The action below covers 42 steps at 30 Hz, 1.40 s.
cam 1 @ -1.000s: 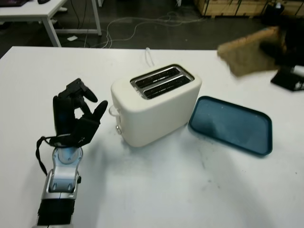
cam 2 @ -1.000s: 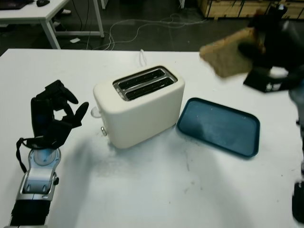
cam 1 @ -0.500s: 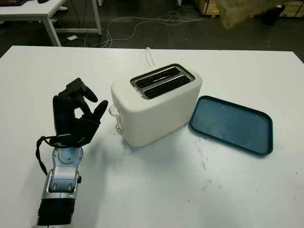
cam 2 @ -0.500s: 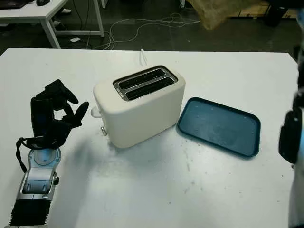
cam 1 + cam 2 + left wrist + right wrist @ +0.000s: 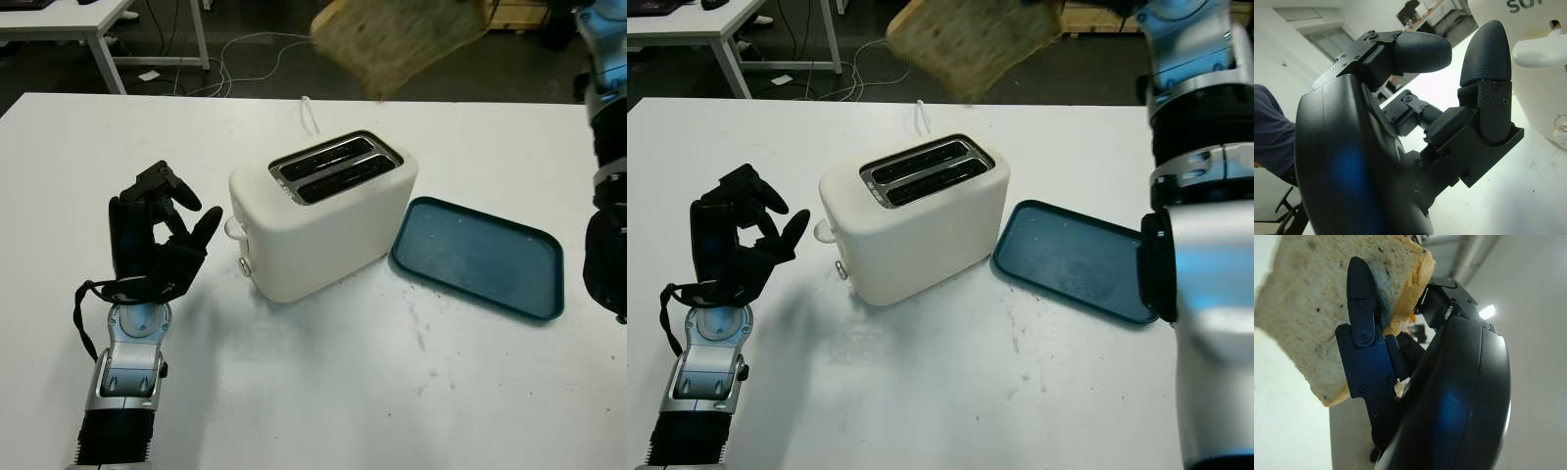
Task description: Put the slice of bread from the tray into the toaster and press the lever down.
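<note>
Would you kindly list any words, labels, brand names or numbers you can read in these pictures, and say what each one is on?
"SUP": dark letters on the white toaster, cut off at the picture's edge in the left wrist view, so the rest of the word cannot be read.
No readable text on the slice of bread, the tray or either hand.

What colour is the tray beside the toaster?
The tray is dark teal blue, seen best in the left eye view.

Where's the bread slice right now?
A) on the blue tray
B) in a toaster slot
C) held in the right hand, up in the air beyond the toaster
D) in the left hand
C: the right hand grips the bread slice above and behind the toaster; the blue tray has no bread on it.
</note>
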Each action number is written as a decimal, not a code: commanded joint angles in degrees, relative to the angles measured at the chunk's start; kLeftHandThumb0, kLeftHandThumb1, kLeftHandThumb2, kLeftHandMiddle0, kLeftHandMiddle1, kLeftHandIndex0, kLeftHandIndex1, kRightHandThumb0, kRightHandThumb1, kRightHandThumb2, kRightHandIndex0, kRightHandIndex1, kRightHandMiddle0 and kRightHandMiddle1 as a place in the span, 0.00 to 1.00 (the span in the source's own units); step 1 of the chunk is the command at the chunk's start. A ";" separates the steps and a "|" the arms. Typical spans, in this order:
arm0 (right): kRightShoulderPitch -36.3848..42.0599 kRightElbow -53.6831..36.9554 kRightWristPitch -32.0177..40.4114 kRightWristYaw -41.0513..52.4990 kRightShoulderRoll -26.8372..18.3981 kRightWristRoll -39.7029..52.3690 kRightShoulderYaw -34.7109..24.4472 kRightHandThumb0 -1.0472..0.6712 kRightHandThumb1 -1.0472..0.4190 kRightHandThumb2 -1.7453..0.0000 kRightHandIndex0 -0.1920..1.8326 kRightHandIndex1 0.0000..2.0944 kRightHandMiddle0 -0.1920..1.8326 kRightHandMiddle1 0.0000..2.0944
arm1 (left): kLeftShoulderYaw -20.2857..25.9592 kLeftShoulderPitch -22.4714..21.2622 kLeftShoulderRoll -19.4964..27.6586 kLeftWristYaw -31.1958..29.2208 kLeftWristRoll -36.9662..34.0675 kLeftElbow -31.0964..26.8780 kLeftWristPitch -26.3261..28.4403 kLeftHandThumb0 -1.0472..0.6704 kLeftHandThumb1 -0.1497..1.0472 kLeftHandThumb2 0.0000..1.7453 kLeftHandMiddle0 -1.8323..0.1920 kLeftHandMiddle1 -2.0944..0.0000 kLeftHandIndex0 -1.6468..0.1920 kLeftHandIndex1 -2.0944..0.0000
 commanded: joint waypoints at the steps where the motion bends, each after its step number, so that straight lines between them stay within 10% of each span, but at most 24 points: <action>1: 2.11 -2.03 2.48 1.19 0.74 0.88 0.60 0.37 0.09 0.81 0.61 0.83 0.51 0.83 | 0.09 0.09 -0.16 0.06 -0.17 -0.50 0.11 0.19 0.39 0.54 0.34 0.17 0.47 0.17; 42: 6.26 0.05 -1.01 11.27 0.03 1.02 4.88 0.34 0.09 0.74 0.60 0.83 0.47 0.83 | -0.03 0.51 -0.42 0.64 0.59 -1.05 0.97 0.18 0.38 0.55 0.34 0.17 0.46 0.17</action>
